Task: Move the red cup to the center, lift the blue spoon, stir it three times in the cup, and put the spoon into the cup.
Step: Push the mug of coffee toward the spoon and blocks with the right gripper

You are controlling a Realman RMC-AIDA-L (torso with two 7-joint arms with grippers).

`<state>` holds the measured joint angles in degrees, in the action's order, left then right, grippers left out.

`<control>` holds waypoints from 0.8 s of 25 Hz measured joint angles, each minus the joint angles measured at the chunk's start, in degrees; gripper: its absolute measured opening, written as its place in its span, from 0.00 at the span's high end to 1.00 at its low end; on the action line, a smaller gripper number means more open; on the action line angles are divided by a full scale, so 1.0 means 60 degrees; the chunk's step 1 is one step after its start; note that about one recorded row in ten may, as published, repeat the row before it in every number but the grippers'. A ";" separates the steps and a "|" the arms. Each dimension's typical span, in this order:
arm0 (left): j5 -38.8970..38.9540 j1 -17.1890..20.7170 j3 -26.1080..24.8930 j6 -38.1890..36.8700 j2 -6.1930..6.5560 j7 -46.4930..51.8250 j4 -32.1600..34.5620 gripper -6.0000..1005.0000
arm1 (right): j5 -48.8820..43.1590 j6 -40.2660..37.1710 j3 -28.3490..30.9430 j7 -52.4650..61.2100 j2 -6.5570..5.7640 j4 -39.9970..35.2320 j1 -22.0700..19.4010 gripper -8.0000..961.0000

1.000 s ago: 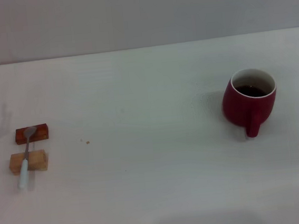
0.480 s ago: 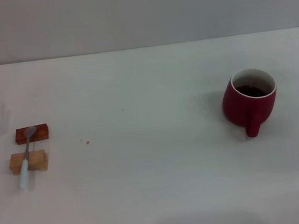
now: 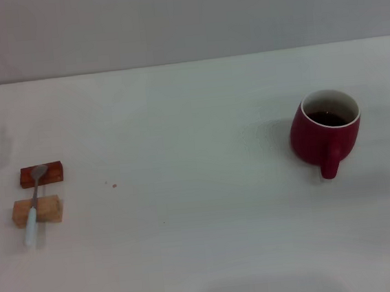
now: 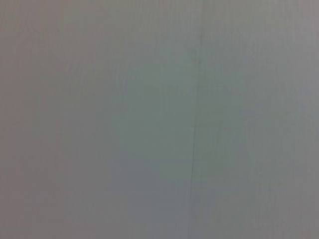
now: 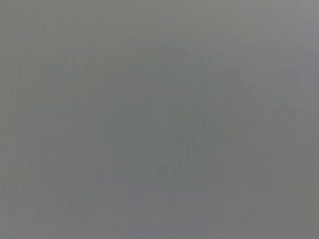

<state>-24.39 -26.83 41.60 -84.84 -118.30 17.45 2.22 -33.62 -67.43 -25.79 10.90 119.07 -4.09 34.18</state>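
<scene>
The red cup (image 3: 325, 135) stands upright on the right side of the white table (image 3: 201, 207) in the head view, its handle toward me, with dark liquid inside. The blue spoon (image 3: 33, 206) lies at the far left, its grey bowl resting on a reddish-brown wooden block (image 3: 41, 174) and its pale handle across a tan wooden block (image 3: 37, 211). Neither gripper shows in any view. Both wrist views show only a plain grey surface.
A small brown speck (image 3: 114, 185) lies on the table right of the blocks. A grey wall (image 3: 182, 16) runs behind the table's far edge.
</scene>
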 joint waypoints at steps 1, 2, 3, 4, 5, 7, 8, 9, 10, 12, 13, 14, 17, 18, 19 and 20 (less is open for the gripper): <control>-0.0025 -0.0035 -0.0066 0.0061 0.0001 -0.0001 0.0003 0.31 | -0.0027 -0.0024 -0.0017 0.0000 0.0010 0.0059 -0.0119 0.57; -0.0043 -0.0060 -0.0118 0.0097 0.0005 -0.0002 0.0006 0.31 | -0.0057 -0.0024 -0.0026 0.0000 0.0011 0.0093 -0.0170 0.58; -0.0058 -0.0102 -0.0185 0.0123 0.0013 -0.0004 0.0020 0.31 | -0.0141 0.0018 -0.0051 -0.0001 0.0006 0.0162 -0.0281 0.60; -0.0058 -0.0102 -0.0185 0.0123 0.0013 -0.0004 0.0020 0.31 | -0.0141 0.0018 -0.0051 -0.0001 0.0006 0.0162 -0.0281 0.61; -0.0058 -0.0118 -0.0202 0.0123 0.0014 -0.0004 0.0045 0.31 | -0.0218 0.0068 -0.0062 -0.0002 -0.0003 0.0187 -0.0354 0.62; -0.0062 -0.0127 -0.0209 0.0124 0.0015 -0.0006 0.0137 0.31 | -0.0424 0.0210 -0.0076 0.0013 -0.0018 0.0205 -0.0480 0.70; -0.0061 -0.0128 -0.0210 0.0129 0.0015 -0.0008 0.0235 0.31 | -0.0825 0.0439 -0.0081 0.0175 -0.0038 0.0182 -0.0577 0.74; -0.0061 -0.0128 -0.0210 0.0129 0.0015 -0.0008 0.0235 0.31 | -0.0825 0.0439 -0.0081 0.0175 -0.0038 0.0182 -0.0577 0.78; -0.0056 -0.0128 -0.0211 0.0131 0.0014 -0.0008 0.0261 0.31 | -0.1171 0.0605 -0.0082 0.0409 -0.0056 0.0122 -0.0631 0.81; -0.0027 -0.0128 -0.0210 0.0134 0.0007 -0.0009 0.0289 0.31 | -0.2094 0.0943 -0.0082 0.1145 -0.0104 -0.0148 -0.0745 0.88; -0.0008 -0.0133 -0.0211 0.0150 0.0006 -0.0009 0.0320 0.31 | -0.3278 0.1244 -0.0083 0.2254 -0.0150 -0.0600 -0.0889 0.91; -0.0008 -0.0133 -0.0211 0.0150 0.0006 -0.0009 0.0320 0.31 | -0.3278 0.1244 -0.0083 0.2254 -0.0150 -0.0600 -0.0889 0.94; 0.0002 -0.0154 -0.0211 0.0212 0.0003 -0.0010 0.0380 0.31 | -0.5069 0.1378 -0.0082 0.3777 -0.0234 -0.1241 -0.1066 0.99; 0.0005 -0.0166 -0.0211 0.0222 0.0001 -0.0010 0.0391 0.31 | -0.6193 0.1385 -0.0082 0.4660 -0.0312 -0.1545 -0.1112 0.99; 0.0005 -0.0166 -0.0211 0.0222 0.0001 -0.0010 0.0391 0.31 | -0.6193 0.1385 -0.0082 0.4660 -0.0312 -0.1545 -0.1112 0.99; 0.0006 -0.0169 -0.0211 0.0224 0.0000 -0.0010 0.0402 0.31 | -0.6818 0.1381 -0.0082 0.5122 -0.0367 -0.1699 -0.1122 0.99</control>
<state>-24.35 -27.84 40.34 -83.49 -118.30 17.40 4.63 -74.52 -59.14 -26.28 41.64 116.87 -14.28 27.45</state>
